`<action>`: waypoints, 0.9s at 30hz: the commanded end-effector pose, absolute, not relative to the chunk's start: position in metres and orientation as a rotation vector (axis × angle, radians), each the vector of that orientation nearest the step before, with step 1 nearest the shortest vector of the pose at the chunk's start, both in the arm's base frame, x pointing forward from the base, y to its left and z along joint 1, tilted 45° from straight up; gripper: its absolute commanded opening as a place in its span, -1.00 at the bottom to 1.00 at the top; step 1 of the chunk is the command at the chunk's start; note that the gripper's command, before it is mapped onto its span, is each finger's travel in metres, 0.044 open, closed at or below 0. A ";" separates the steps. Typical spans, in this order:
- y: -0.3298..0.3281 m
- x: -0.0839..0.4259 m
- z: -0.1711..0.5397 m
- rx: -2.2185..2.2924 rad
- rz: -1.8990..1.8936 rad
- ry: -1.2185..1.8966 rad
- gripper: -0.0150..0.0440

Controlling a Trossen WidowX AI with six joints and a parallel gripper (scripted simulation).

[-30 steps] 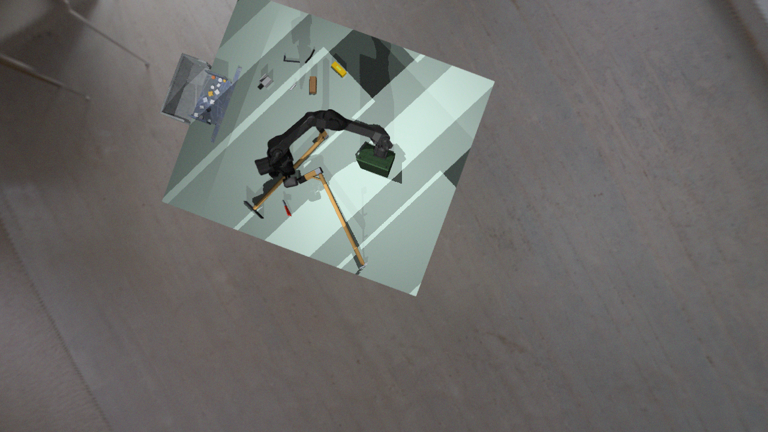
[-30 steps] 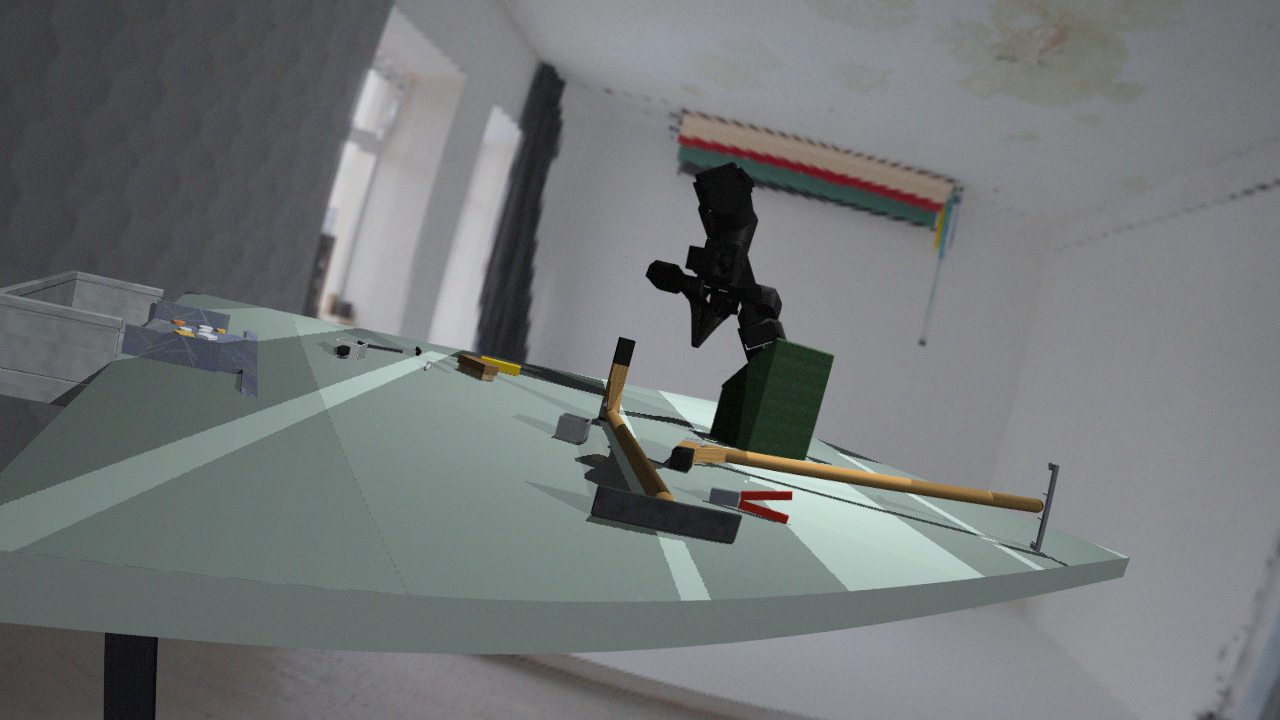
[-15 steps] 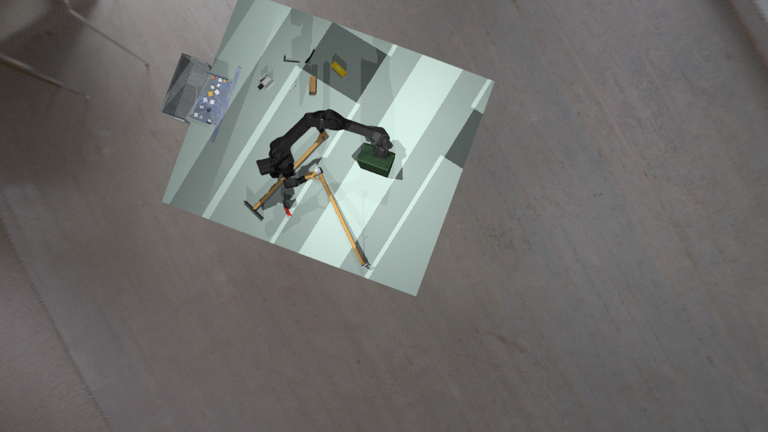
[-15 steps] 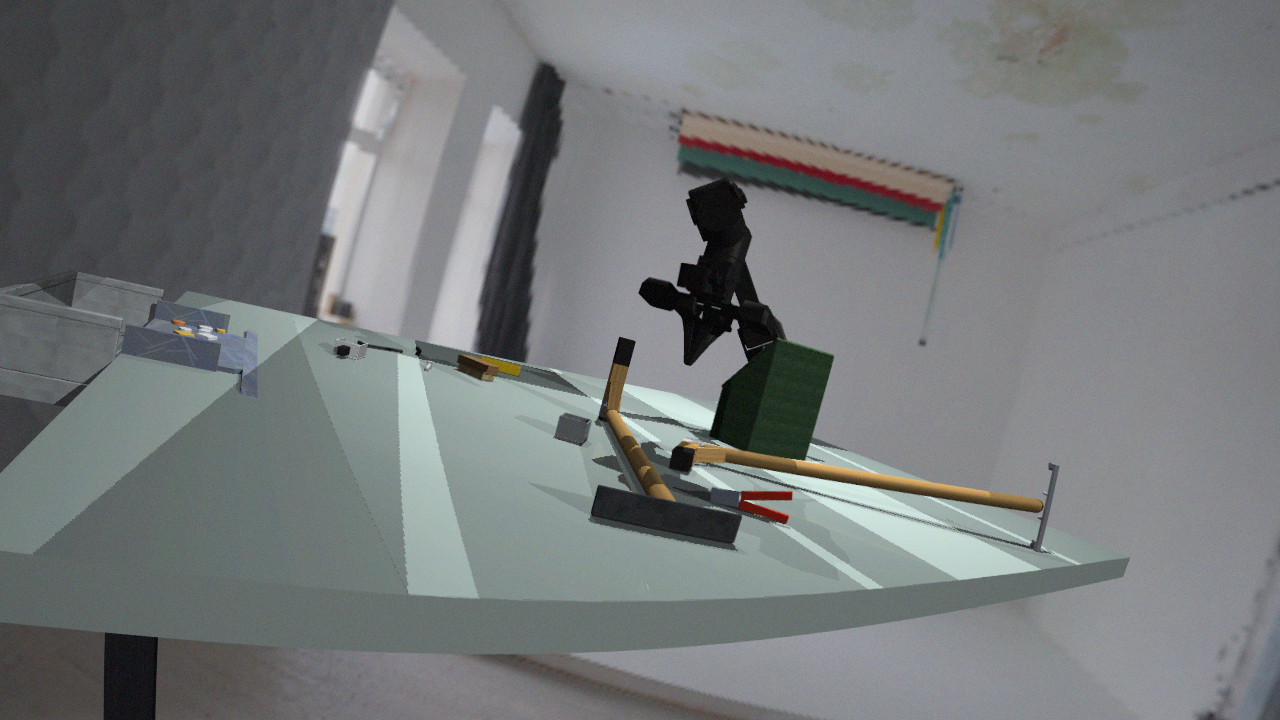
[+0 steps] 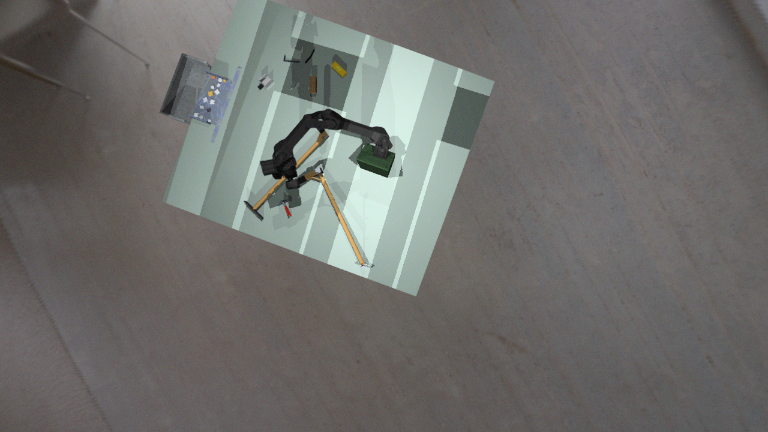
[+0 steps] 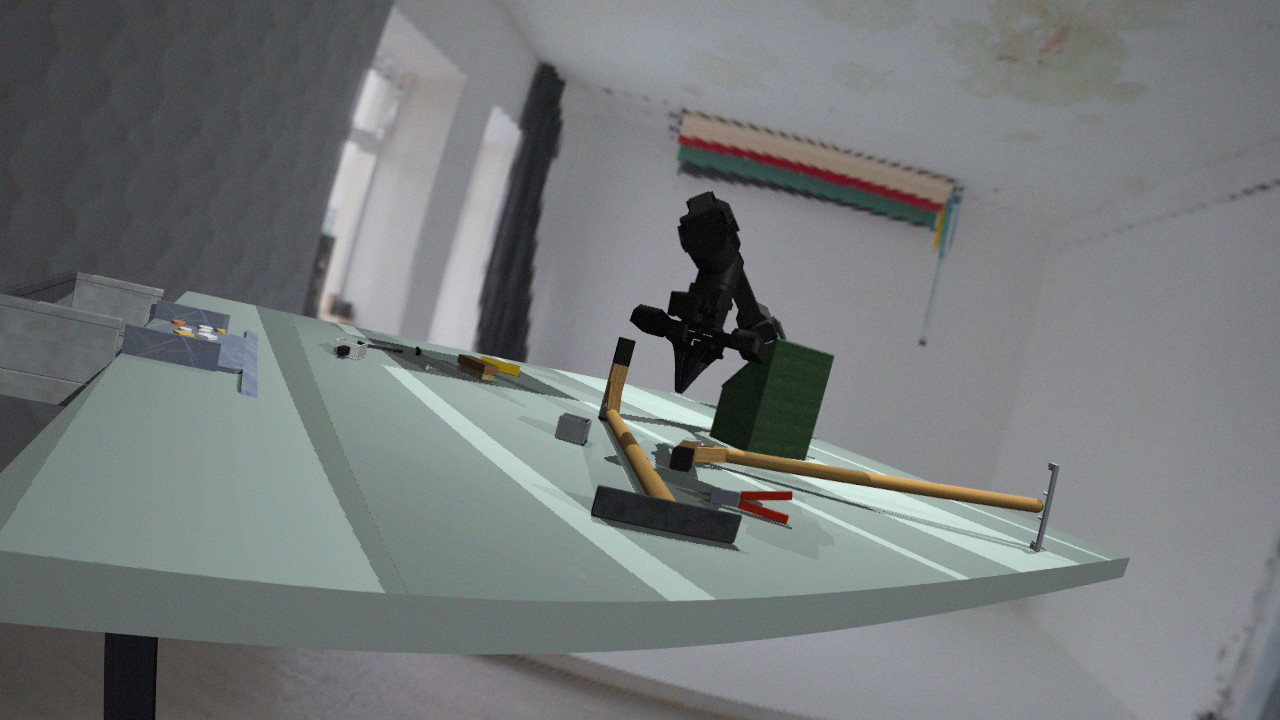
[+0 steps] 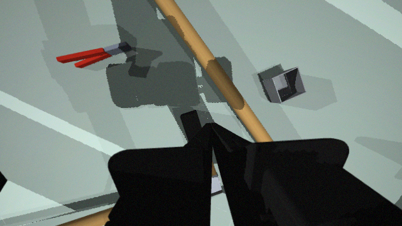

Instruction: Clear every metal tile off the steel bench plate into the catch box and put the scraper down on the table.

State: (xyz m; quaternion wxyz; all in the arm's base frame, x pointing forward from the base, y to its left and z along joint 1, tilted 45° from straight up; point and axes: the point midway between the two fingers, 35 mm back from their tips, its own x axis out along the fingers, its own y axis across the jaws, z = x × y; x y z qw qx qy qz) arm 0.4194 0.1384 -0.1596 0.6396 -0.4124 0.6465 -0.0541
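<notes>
Tabletop (image 5: 410, 228) (image 6: 223, 501) (image 7: 345, 47) carries most of the clutter. Black arm (image 5: 348, 126) (image 6: 711, 237) rises off a green block (image 5: 375, 162) (image 6: 792, 402). Two long wood-handled tools: broad dark-bladed tool (image 5: 268, 193) (image 6: 640, 461) (image 7: 195, 41) and slim metal-headed tool (image 5: 341, 220) (image 6: 850, 474) (image 7: 86, 218). Can't tell for sure which one is the scraper. Both are out on the tabletop, well apart from the plate; their grip ends are near each other, heads spread apart. Each grip end has an angled wooden piece with a dark tip.

Catch box (image 5: 176, 91) (image 6: 53, 340) is off the table edge, at the end of the bluish bench plate (image 5: 230, 96) (image 6: 170, 347). Tiles (image 5: 210, 93) (image 6: 205, 331) still on the plate, white, orange and dark.

Hand (image 5: 288, 177) (image 6: 680, 389) (image 7: 210, 127) is above the tools, fingertips together, holding nothing.

Other stuff: brown block (image 5: 312, 84) (image 6: 477, 367), yellow block (image 5: 338, 69) (image 6: 501, 366) near it. Small grey open box (image 6: 572, 428) (image 7: 271, 89) and red-handled pliers (image 5: 287, 209) (image 6: 765, 496) (image 7: 81, 56) sit on opposite sides of the dark-bladed tool's handle, close to the working area.
</notes>
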 end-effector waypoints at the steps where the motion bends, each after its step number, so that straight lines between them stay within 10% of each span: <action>1: 0.130 0.419 -0.168 -0.945 -0.126 1.476 -0.49; 27: 0.080 0.412 -0.214 -0.937 -0.148 1.473 -0.49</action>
